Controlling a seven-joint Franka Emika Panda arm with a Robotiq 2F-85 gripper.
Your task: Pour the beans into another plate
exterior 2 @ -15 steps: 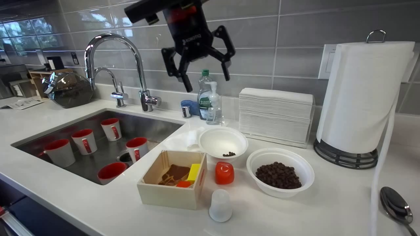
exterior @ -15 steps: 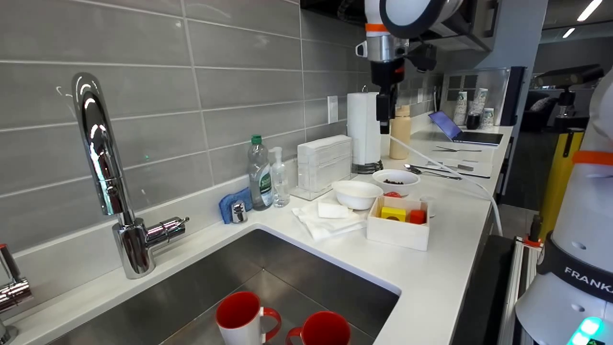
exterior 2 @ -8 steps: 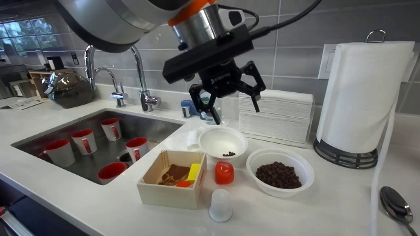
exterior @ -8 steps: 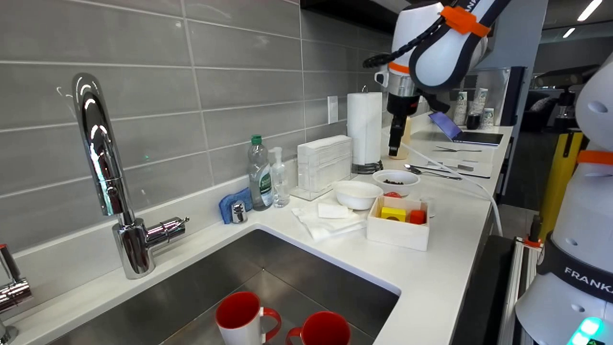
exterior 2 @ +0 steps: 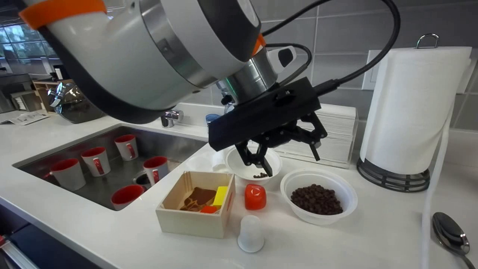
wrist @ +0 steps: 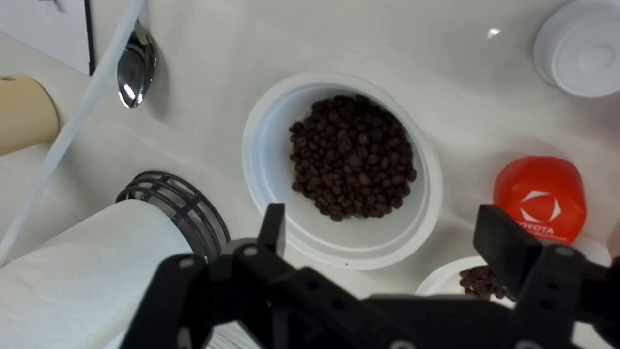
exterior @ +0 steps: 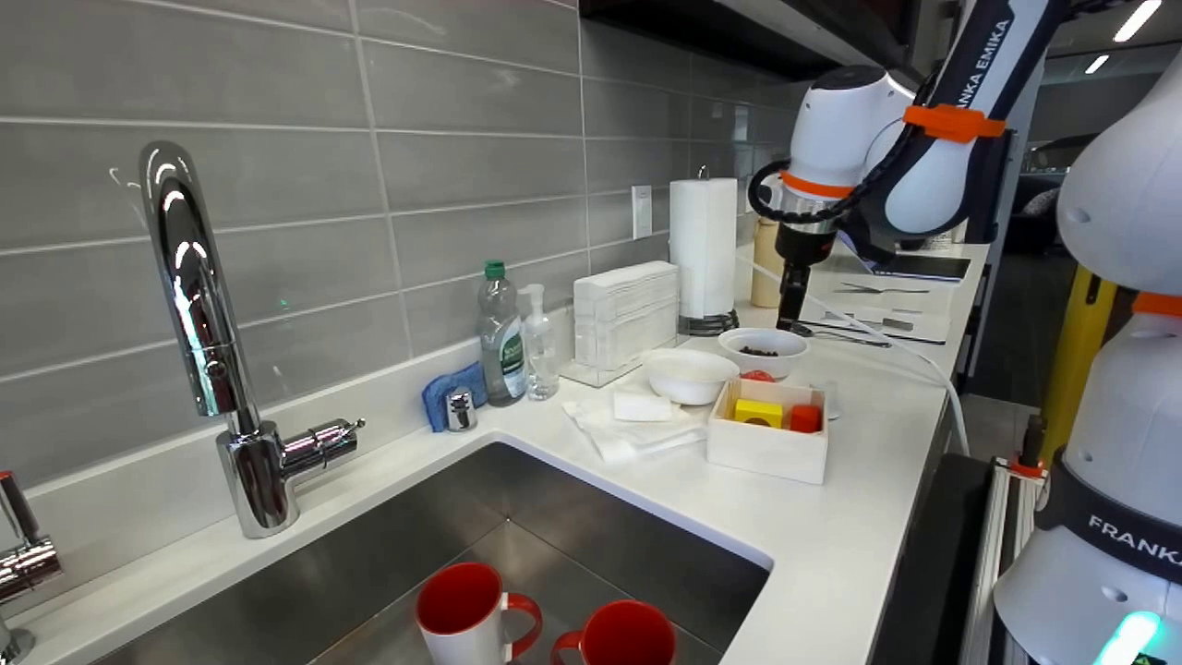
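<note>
A white bowl [exterior 2: 306, 180] full of dark brown beans [exterior 2: 316, 200] stands on the counter. It also shows in the wrist view [wrist: 339, 236], with the beans [wrist: 351, 157] in its middle. Beside it is the plate [exterior 2: 233, 160], a similar white bowl with a few beans at one side; the wrist view [wrist: 443, 278] shows only its edge. Both bowls are upright. My gripper [exterior 2: 292, 165] is open and empty above the two bowls. In the wrist view, one fingertip of the gripper [wrist: 380, 220] overlaps the bean bowl's rim; the other overlaps the red object and the plate.
A red object [exterior 2: 255, 197], a wooden box [exterior 2: 190, 224] and a small white cup [exterior 2: 251, 233] stand near the bowls. A napkin holder [exterior 2: 338, 130] and paper towel roll [exterior 2: 410, 112] stand behind. A white hose [exterior 2: 435, 179] and spoon [exterior 2: 450, 231] lie beyond. The sink holds mugs [exterior: 462, 600].
My open gripper has come down from high above the counter to just above the bowls, moving toward the bean bowl. The bowls and other objects have not moved.
</note>
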